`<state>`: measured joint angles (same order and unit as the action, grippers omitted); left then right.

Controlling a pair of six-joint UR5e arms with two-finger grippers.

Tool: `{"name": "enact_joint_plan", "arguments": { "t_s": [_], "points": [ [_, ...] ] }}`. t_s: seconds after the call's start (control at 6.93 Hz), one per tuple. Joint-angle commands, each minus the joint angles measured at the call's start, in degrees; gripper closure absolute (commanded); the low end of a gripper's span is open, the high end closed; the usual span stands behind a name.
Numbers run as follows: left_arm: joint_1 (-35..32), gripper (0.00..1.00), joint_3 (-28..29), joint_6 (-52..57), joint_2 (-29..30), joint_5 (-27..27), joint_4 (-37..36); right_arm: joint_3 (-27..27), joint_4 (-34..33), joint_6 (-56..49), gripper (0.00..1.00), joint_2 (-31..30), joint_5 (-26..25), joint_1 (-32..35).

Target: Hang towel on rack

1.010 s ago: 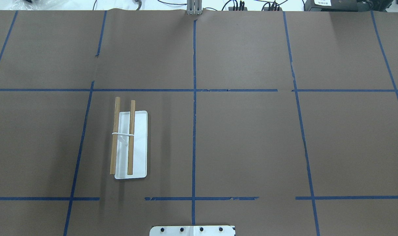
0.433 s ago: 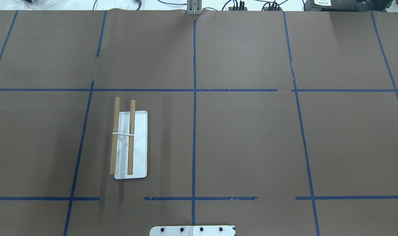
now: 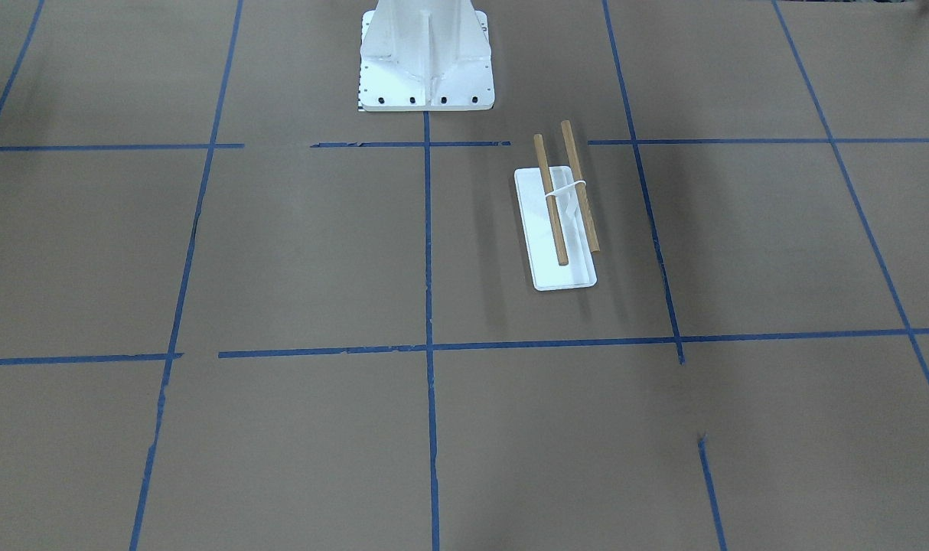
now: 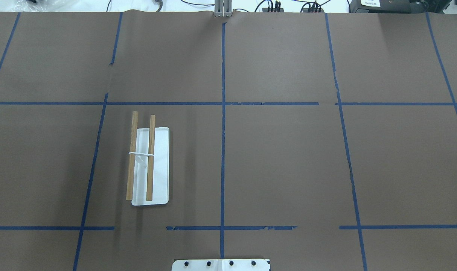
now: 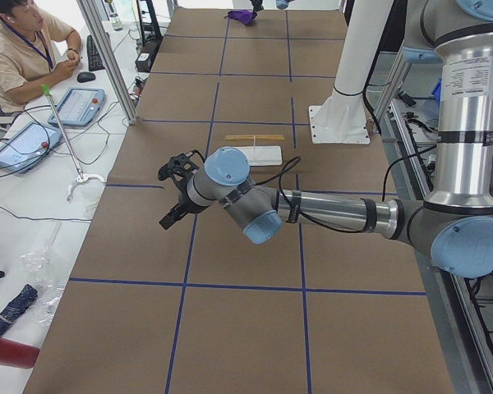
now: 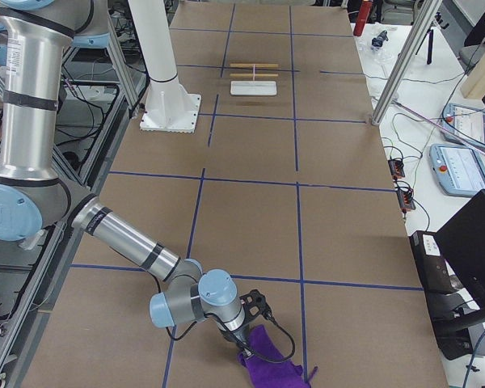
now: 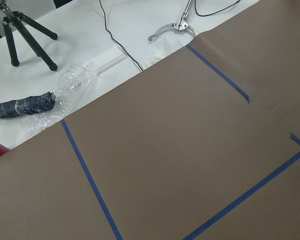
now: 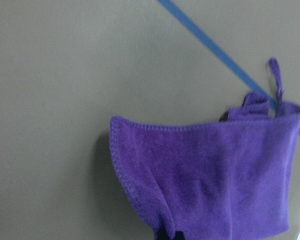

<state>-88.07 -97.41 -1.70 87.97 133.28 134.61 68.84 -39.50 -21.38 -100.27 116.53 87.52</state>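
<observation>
From the front, the rack [image 3: 562,207] stands alone on the brown table [image 3: 281,252], near the white pedestal [image 3: 426,69]. Its two wooden sticks are bare. No arm shows here.

From above, the rack [image 4: 149,165] sits on the robot's left side, and nothing hangs on it.

From the left end, the left gripper [image 5: 174,193] hangs over the table with nothing in it. I cannot tell if it is wide or narrow. The towel [image 5: 243,15] is a tiny purple spot far away.

From the right end, the right gripper [image 6: 252,323] is low at the towel, close to the table's edge and well apart from the rack.

The left wrist view shows table, blue tape [image 7: 90,175] and some things past the table's edge.

In the right wrist view, the right gripper [image 8: 167,234] seems to pinch the towel by a small bunched bit.

That small pinch could slip on the long trip. The floppy towel could also drag, bunch up and miss the sticks, or push the light rack over.
</observation>
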Motion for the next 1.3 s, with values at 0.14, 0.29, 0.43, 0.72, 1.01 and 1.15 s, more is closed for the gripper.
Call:
{"name": "enact_joint_plan", "arguments": {
  "t_s": [0.14,0.29,0.43,0.72,1.01,1.15],
  "points": [
    [0.00,0.00,-0.67,-0.50,0.10,2.42,0.83,22.48,-24.16,1.25,1.00,4.27,2.12,-0.32],
    [0.09,0.00,-1.28,-0.58,-0.34,2.42,1.52,31.97,-38.66,3.69,1.00,7.86,4.47,-0.76],
    [0.35,0.00,-1.55,-0.67,-0.60,2.42,1.70,36.93,-45.68,10.24,1.00,12.69,7.20,-2.07],
    [4.63,0.00,-1.47,-8.33,1.41,1.81,0.31,40.31,-46.28,23.77,1.00,19.73,11.77,-8.02],
    [12.18,0.00,-1.90,-25.12,4.82,-0.98,-0.83,46.70,-45.84,45.01,1.00,22.99,10.31,-18.64],
    [17.52,0.00,-3.47,-32.85,9.54,-2.31,-7.02,49.87,-45.84,54.16,1.00,25.89,7.34,-24.44]
  ]
}}
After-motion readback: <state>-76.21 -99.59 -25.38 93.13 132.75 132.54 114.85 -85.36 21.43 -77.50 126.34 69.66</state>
